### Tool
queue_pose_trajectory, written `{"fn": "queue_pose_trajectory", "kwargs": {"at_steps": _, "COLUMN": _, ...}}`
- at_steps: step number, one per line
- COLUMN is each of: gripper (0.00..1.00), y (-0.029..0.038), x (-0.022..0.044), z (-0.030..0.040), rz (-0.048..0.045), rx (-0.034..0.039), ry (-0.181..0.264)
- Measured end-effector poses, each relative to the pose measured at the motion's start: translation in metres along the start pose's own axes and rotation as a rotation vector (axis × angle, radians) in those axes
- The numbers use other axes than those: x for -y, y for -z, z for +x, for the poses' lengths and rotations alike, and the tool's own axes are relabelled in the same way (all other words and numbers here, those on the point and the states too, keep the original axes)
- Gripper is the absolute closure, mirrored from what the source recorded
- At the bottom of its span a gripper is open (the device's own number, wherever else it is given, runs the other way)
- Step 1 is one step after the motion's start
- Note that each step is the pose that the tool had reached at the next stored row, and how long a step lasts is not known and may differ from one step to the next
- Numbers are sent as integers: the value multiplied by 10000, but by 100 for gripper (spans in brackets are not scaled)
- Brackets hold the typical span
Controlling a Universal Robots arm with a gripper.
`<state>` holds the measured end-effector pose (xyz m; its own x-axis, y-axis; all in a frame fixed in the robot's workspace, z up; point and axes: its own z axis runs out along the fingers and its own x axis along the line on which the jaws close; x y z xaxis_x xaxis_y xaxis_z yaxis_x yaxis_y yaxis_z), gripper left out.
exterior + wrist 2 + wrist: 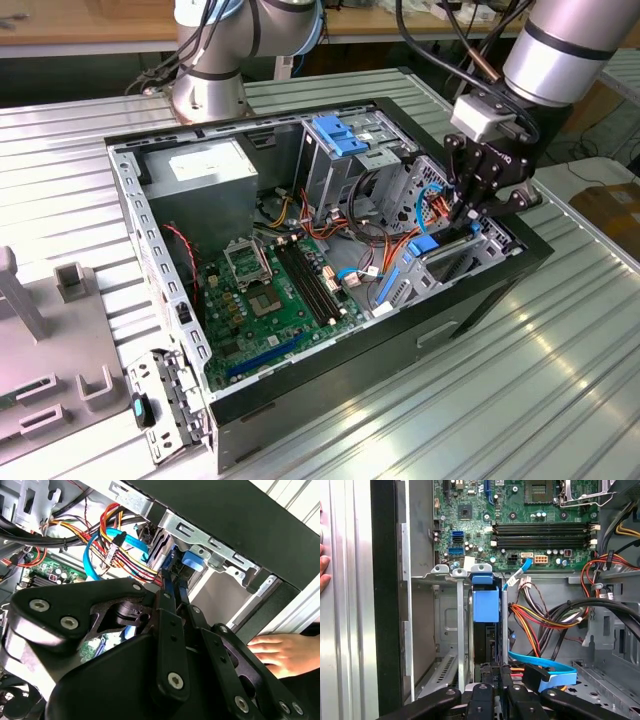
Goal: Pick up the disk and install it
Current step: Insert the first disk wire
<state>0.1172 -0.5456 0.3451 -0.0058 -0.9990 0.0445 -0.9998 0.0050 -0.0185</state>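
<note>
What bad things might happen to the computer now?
The gripper is down among loose coloured wires and a blue cable, so it might snag or tug them. The disk stands on edge in a narrow metal slot; if tilted, it might jam. A person's hand rests on the table, near the arm, and might get bumped.

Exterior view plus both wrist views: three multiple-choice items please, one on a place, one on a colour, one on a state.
1. In the exterior view, where in the case is the gripper?
A. its middle
B. the drive bay at the exterior view's right
C. the exterior view's left end

2. In the first wrist view, the flat data cable is:
A. blue
B. green
C. white

3. The case is:
A. shut by a panel
B. open, motherboard showing
C. standing upright

Key:
1 B, the gripper hangs over the bay.
2 A, the cable is light blue.
3 B, the board lies bare.
</note>
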Motion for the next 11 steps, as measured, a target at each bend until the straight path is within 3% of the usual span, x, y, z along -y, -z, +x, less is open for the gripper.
{"fn": "queue_pose_trajectory", "kwargs": {"at_steps": 4, "gripper": 84, "y": -15, "x": 0, "z": 3, "rz": -3, "rx": 52, "ry": -1}}
{"fn": "queue_pose_trajectory", "kwargs": {"at_steps": 7, "gripper": 84, "y": -66, "x": 0, "z": 15, "rz": -38, "rx": 119, "ry": 0}}
{"fn": "queue_pose_trajectory", "kwargs": {"at_steps": 11, "gripper": 82, "y": -56, "x": 0, "z": 16, "rz": -38, "rx": 139, "ry": 0}}
